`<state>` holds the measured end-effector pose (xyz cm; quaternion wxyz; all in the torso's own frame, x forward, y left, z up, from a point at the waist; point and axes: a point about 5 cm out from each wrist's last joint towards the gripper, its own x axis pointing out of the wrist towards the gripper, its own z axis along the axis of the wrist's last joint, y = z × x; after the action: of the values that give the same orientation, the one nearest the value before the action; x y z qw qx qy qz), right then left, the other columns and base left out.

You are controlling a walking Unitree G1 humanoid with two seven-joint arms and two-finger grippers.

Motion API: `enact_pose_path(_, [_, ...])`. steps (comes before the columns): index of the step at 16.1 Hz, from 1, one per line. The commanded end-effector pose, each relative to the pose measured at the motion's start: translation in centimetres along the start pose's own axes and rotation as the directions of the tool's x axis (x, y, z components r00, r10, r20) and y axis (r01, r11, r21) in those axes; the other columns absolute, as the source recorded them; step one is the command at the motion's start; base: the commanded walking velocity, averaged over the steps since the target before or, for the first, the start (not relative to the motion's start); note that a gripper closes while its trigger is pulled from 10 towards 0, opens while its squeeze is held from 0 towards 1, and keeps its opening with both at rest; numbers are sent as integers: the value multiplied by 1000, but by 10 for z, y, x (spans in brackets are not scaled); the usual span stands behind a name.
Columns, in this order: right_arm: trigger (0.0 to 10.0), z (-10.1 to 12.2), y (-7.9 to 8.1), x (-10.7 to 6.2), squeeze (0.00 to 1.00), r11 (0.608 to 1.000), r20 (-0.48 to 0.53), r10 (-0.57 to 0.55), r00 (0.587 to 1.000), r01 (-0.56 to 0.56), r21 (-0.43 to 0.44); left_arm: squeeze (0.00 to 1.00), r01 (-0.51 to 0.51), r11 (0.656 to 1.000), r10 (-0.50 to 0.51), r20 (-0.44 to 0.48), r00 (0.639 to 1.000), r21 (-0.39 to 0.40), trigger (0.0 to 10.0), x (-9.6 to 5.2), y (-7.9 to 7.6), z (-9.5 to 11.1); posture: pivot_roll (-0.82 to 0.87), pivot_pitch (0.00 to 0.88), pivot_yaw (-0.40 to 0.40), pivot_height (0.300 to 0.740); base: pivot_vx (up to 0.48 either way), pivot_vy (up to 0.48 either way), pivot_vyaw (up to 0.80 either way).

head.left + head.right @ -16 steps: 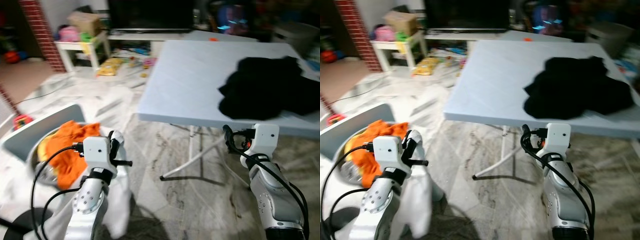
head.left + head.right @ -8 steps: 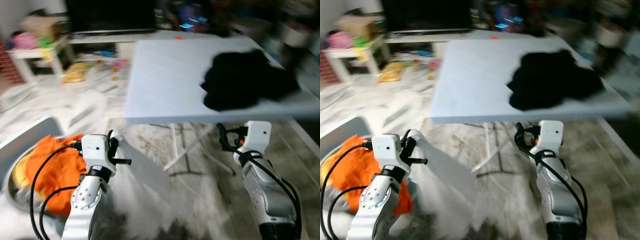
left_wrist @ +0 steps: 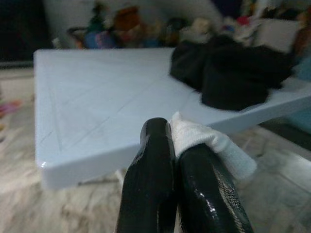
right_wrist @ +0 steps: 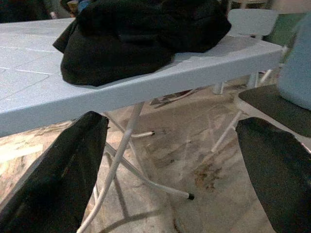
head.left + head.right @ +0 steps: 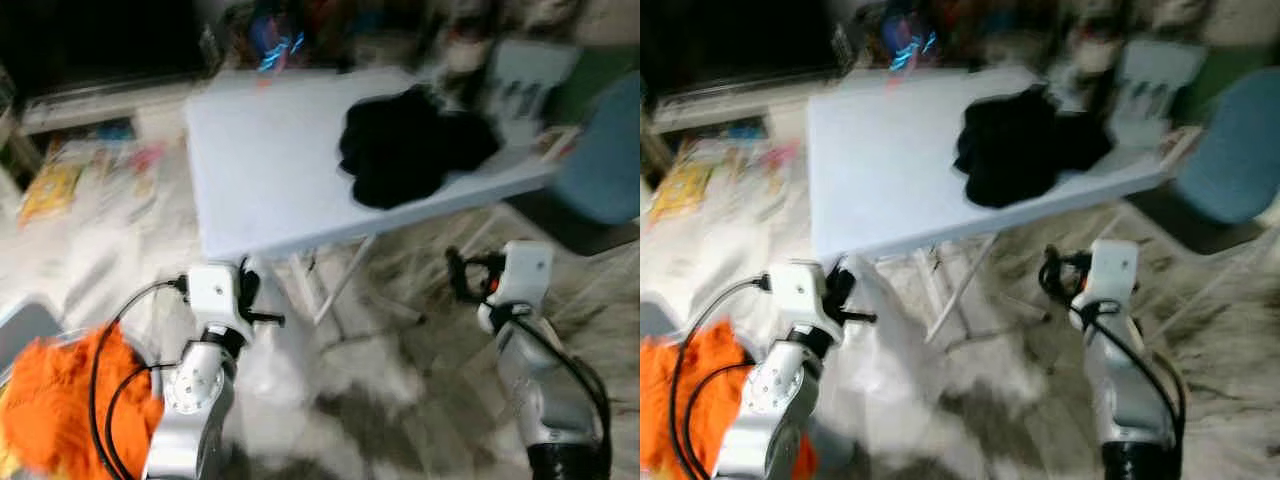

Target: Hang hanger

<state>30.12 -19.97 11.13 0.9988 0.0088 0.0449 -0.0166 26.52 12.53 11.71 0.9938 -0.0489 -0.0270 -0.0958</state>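
My left gripper [image 5: 246, 292] is low in front of me, shut on a white cloth [image 3: 210, 144] that trails down toward the floor [image 5: 292, 352]. My right gripper [image 5: 457, 276] is held at about the same height on the other side, open with nothing between its fingers [image 4: 58, 179]. Both point toward a light blue folding table [image 5: 255, 165]. A crumpled black garment [image 5: 408, 145] lies near the table's right edge, also seen in the right wrist view [image 4: 141, 34]. The head views are blurred.
A heap of orange laundry [image 5: 55, 410] sits at the lower left. A blue chair [image 5: 600, 160] stands right of the table. Toys and clutter line the far wall. The table's white metal legs [image 4: 124, 145] stand on the marble floor.
The whole view has swung to the right, so the table and orange laundry sit further left. The left gripper still holds the white cloth; the right stays open.
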Motion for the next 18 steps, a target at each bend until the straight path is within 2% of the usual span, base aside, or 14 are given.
enact_pose_path(1, [10000,4,8,2,0,1000,18,20,1000,-20,1,0,-13,1000,13,22,1000,25,10000,1,7,6,-106,0,43,740,0,319,-800])
enact_pose_path(4, [10000,7,10,5,0,1000,30,20,999,-20,11,0,-18,999,17,27,999,28,10000,4,9,7,-101,0,49,740,0,191,-800])
enact_pose_path(7, [10000,9,10,6,0,1000,41,15,999,-16,20,0,3,999,-5,45,999,39,10000,4,6,10,-88,0,45,740,0,0,-321])
enact_pose_path(10, [10000,8,9,4,0,1000,23,25,999,-25,-5,0,-7,1000,7,40,999,-3,10000,-1,5,5,-100,0,27,740,0,0,-485])
enact_pose_path(12, [10000,8,9,2,0,1000,23,23,999,-23,-13,0,18,1000,-17,54,998,-11,10000,0,-1,10,-90,0,19,740,0,0,-800])
enact_pose_path(16, [10000,-6,9,-7,0,1000,-12,-2,1000,2,-3,0,14,1000,-12,70,997,-17,10000,1,-1,18,-82,0,31,740,243,0,-800])
enact_pose_path(18, [10000,-7,8,-7,0,1000,-15,0,1000,0,-3,0,15,1000,-13,81,997,-25,10000,4,-3,21,-87,0,34,740,242,0,-800])
